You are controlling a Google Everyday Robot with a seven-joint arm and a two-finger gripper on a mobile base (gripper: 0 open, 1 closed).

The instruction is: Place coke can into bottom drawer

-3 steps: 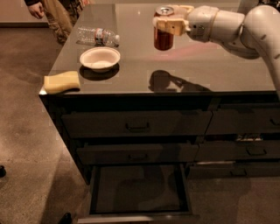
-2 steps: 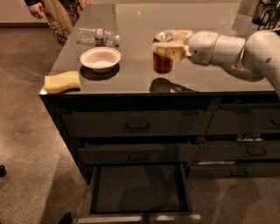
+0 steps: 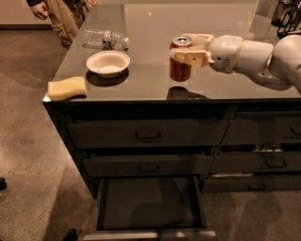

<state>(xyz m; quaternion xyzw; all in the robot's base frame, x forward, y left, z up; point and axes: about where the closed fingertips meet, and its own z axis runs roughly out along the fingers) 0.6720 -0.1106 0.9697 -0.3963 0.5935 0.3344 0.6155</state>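
Note:
The coke can (image 3: 180,67) is red with a silver top and hangs upright just above the glossy counter, near its front edge. My gripper (image 3: 187,48) comes in from the right on a white arm and is shut on the can's upper part, one cream finger in front and one behind. The bottom drawer (image 3: 149,207) stands pulled open below the counter, wide and dark inside with a pale front edge, and nothing shows in it. The can is above and a little right of the drawer's middle.
A white bowl (image 3: 108,63), a clear plastic bottle (image 3: 105,39) lying down and a yellow sponge (image 3: 67,88) sit on the counter's left part. Two shut drawer fronts (image 3: 148,134) are above the open drawer. A person (image 3: 59,14) stands at the far left.
The gripper has carried the can lower and toward the counter's front edge. The can's shadow on the counter has drawn closer under it.

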